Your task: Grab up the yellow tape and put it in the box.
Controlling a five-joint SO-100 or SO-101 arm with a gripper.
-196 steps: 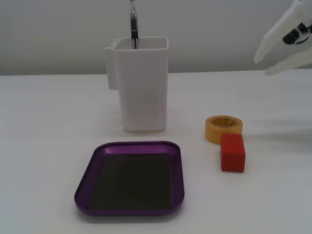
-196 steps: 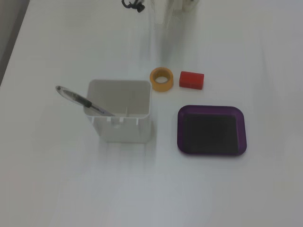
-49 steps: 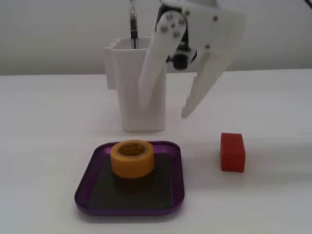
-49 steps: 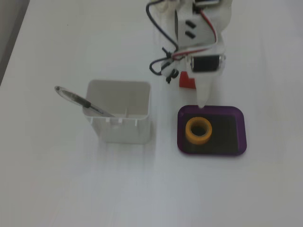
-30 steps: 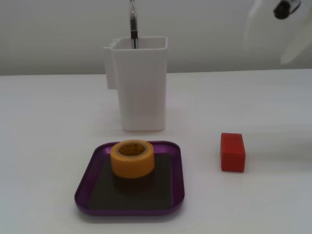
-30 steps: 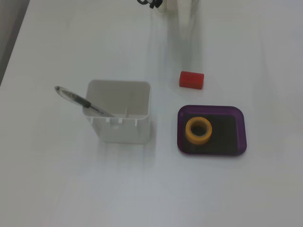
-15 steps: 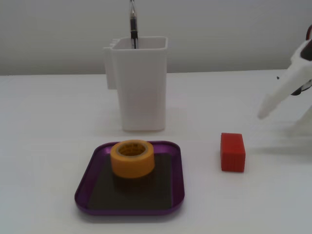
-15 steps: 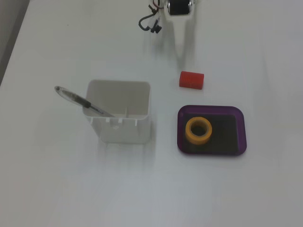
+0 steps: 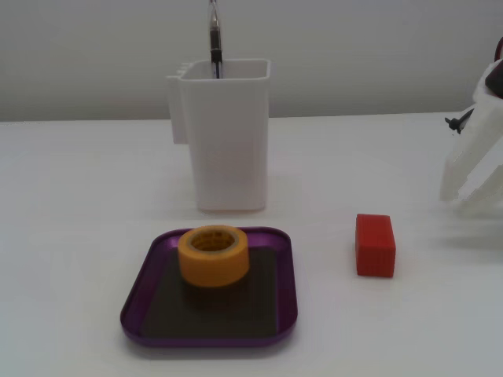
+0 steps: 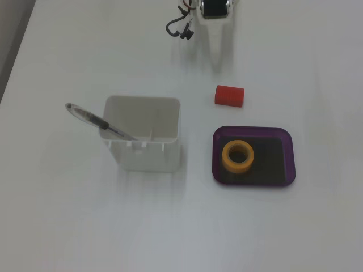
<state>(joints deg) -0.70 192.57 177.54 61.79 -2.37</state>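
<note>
lying in the box point(image 9: 284, 283), yellow tape point(image 9: 214, 255), fingers point(image 9: 471, 169) shut, perhaps empty

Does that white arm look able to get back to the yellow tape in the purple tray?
Probably yes. The yellow tape lies uncovered in the box; only the red block sits between it and the tool, and it is low.

We see our white tool point(image 9: 470, 184) at the right edge of a fixed view, fingers pointing down near the worktop point(image 9: 78, 236), holding nothing.
</note>
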